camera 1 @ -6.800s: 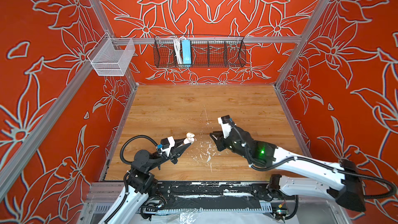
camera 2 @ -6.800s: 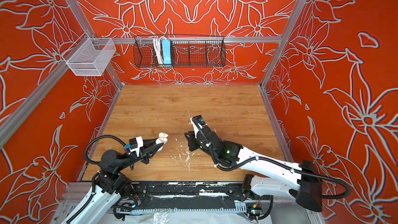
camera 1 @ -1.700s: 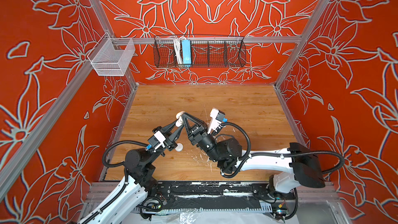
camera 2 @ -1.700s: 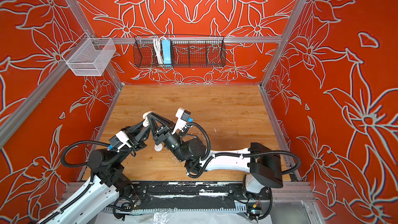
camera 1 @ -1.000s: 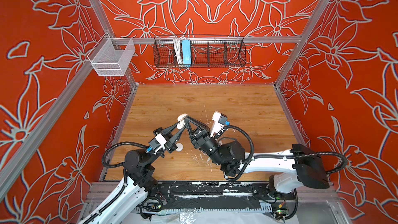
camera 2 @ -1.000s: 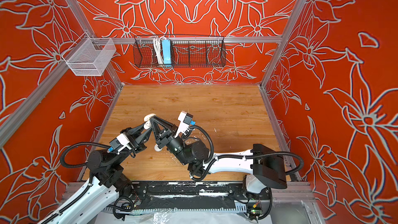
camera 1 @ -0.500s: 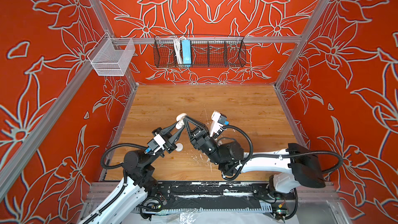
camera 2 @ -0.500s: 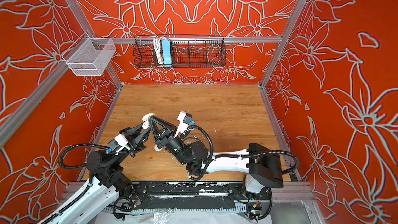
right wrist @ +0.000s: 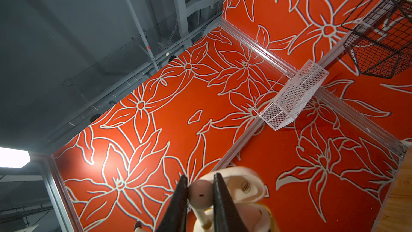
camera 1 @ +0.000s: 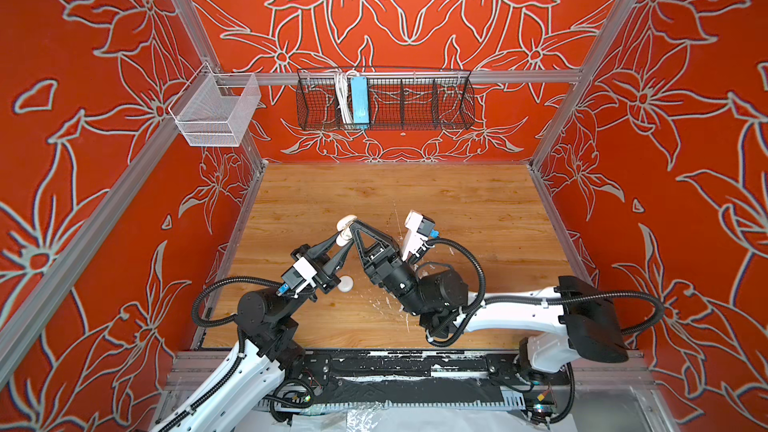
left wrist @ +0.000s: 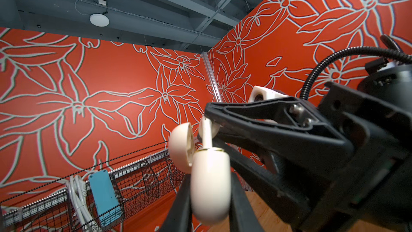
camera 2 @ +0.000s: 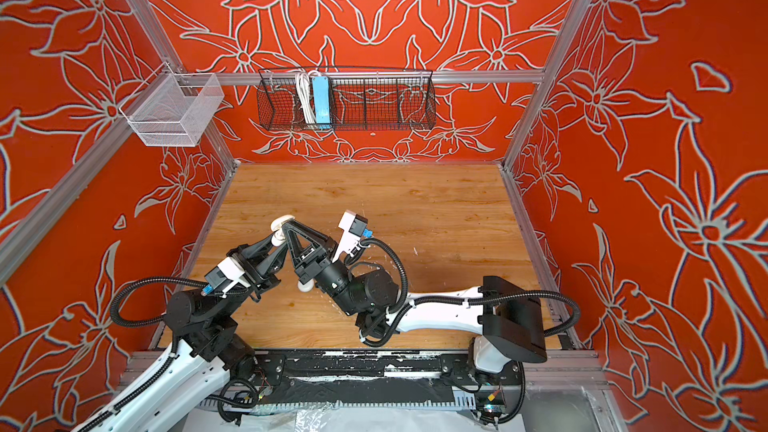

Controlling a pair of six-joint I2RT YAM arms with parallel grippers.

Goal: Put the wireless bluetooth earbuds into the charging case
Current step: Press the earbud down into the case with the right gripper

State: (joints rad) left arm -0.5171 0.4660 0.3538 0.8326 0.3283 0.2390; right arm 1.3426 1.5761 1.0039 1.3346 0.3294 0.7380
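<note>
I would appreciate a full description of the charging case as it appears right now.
The charging case is a small, glossy, cream-white plastic shell, rounded like an egg, with a gold-coloured rim at its mouth. Its domed lid is hinged open to one side. It is held off the wooden table, its body clamped between the jaws of the left gripper. An earbud, pinched by the right gripper, has its stem set in the open mouth.

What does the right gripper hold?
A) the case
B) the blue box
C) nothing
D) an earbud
D: in the right wrist view the right gripper is shut on an earbud, whose stem points into the open case.
</note>
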